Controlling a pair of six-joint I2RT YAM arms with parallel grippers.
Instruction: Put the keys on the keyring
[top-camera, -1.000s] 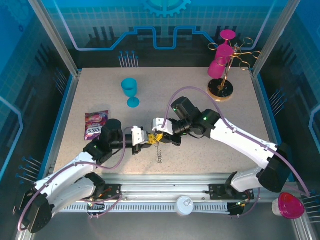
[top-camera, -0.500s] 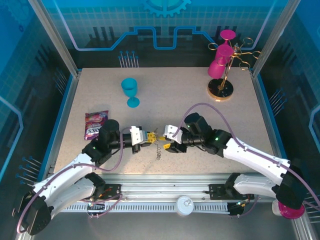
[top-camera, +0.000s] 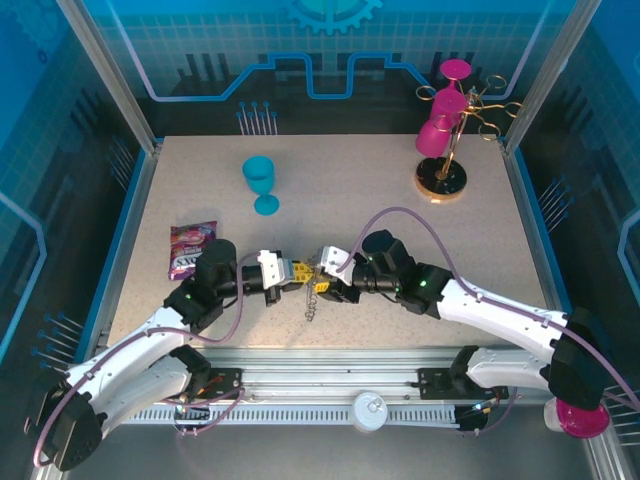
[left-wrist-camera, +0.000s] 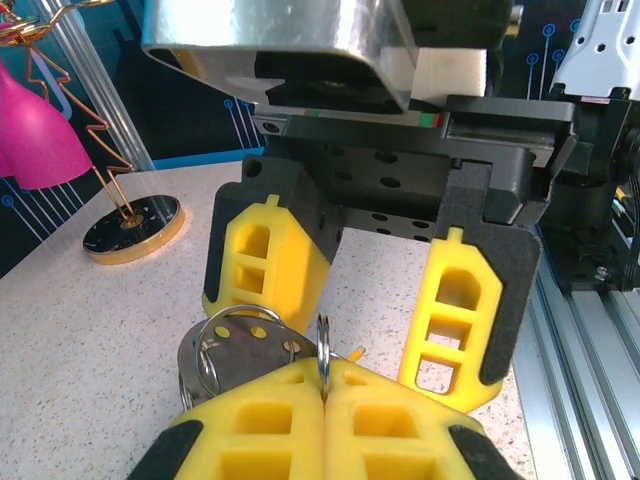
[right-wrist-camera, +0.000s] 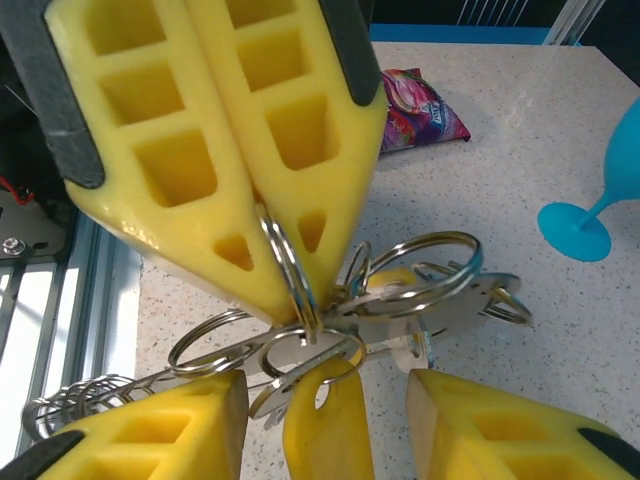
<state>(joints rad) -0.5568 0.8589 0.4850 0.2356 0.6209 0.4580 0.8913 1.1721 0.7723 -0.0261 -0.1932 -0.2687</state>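
My left gripper (top-camera: 291, 272) is shut on a thin metal split ring (left-wrist-camera: 323, 352) of the keyring, edge-on between its yellow pads. Beside that ring lies a silver perforated tag with more rings (left-wrist-camera: 225, 345). In the right wrist view the pinched ring (right-wrist-camera: 291, 262) joins a cluster of rings (right-wrist-camera: 430, 265), and a key with a yellow head (right-wrist-camera: 325, 425) hangs from them. My right gripper (right-wrist-camera: 325, 385) stands open around that key head, touching neither side. From above, the right gripper (top-camera: 331, 281) faces the left one, keys (top-camera: 320, 287) between them, chain (top-camera: 311, 307) dangling. I cannot make out the strap.
A blue goblet (top-camera: 262, 183) stands at the back left and a purple snack packet (top-camera: 192, 249) lies left of the left arm. The gold wire stand with pink cups (top-camera: 446, 130) is at the back right. Another pink cup (top-camera: 581, 412) sits beyond the table's front right corner.
The right arm swung toward the near edge, then moved left, bringing its open fingers around the key at the left gripper. The left gripper has barely moved and stays shut on the ring.
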